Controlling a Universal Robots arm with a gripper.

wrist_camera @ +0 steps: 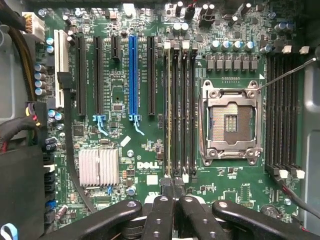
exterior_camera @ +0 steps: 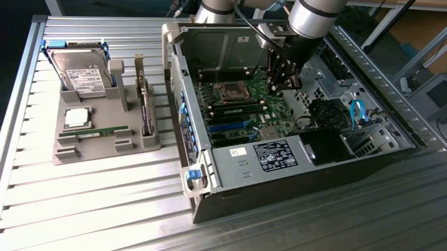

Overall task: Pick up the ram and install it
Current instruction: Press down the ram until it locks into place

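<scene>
hand (wrist_camera: 172, 200): fingers together, gripping nothing visible.
ram (wrist_camera: 170, 110): edge-on in the board (wrist_camera: 145, 150), just beneath the hand.
risk: if you press off-centre, one end is left unlatched, or the board flexes.

Robotics laboratory or assembly workshop, set up as a computer-hardware work cell; ribbed aluminium bench (exterior_camera: 104, 209) of bare metal slats; industrial robot arm (exterior_camera: 317, 18) reaching in from above; open desktop computer case (exterior_camera: 279, 157) laid on its side, its motherboard (wrist_camera: 125, 165) exposed with bare slots and processor socket; grey moulded fixture (exterior_camera: 98, 149) holding loose components in shaped slots, among them a hard drive (exterior_camera: 80, 70).
</scene>
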